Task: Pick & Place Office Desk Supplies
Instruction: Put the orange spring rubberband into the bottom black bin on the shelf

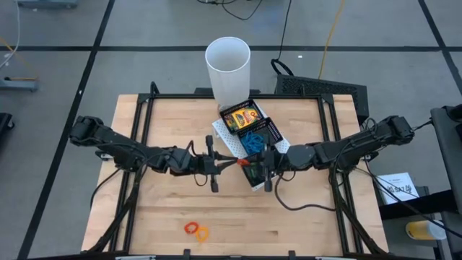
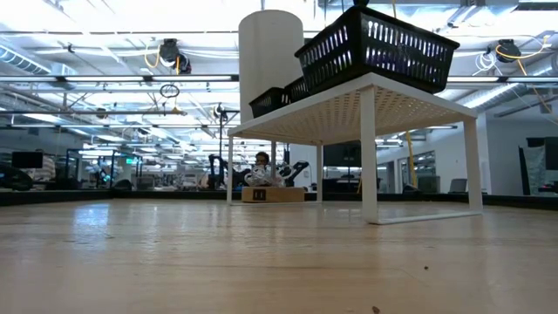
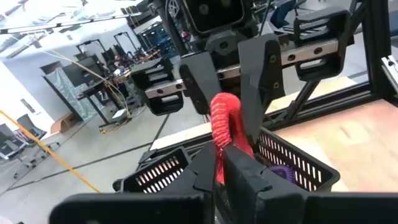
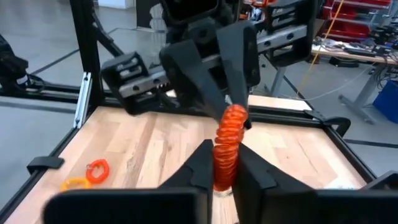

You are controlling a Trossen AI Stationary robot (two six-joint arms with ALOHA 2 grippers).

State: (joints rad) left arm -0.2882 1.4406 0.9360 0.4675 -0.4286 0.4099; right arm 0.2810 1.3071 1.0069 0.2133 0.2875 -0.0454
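Seen from above, a wooden table (image 1: 173, 209) is shown with a tall white cup (image 1: 229, 68) at its far edge and, just beside it, black mesh trays (image 1: 268, 132) raised on a small white stand (image 1: 221, 134); a yellow-and-green crayon box (image 1: 242, 115) and a tangle of blue rubber bands (image 1: 253, 141) are seen in separate trays. The left gripper (image 1: 232, 163) and the right gripper (image 1: 248, 163) are brought tip to tip over the middle of the table, beside the trays, with a small red coiled band (image 1: 242, 162) pinched between them. Two more loops, one red (image 1: 190, 228) and one orange (image 1: 203, 233), are left lying near the front edge, well apart from the arms. From table height, only the stand (image 2: 370, 131), the trays (image 2: 384, 48) and the cup (image 2: 270, 61) are visible; no gripper is shown. In the left wrist view, the left arm's fingers are seen clamped on one end of the band (image 3: 224, 124), while the opposite gripper's fingers are closed around its other end. In the right wrist view, the same band (image 4: 227, 146) is seen gripped at both ends, slightly stretched. The band is judged very light, soft and springy; it would best be held near its end, and it could snap back when one side is let go.
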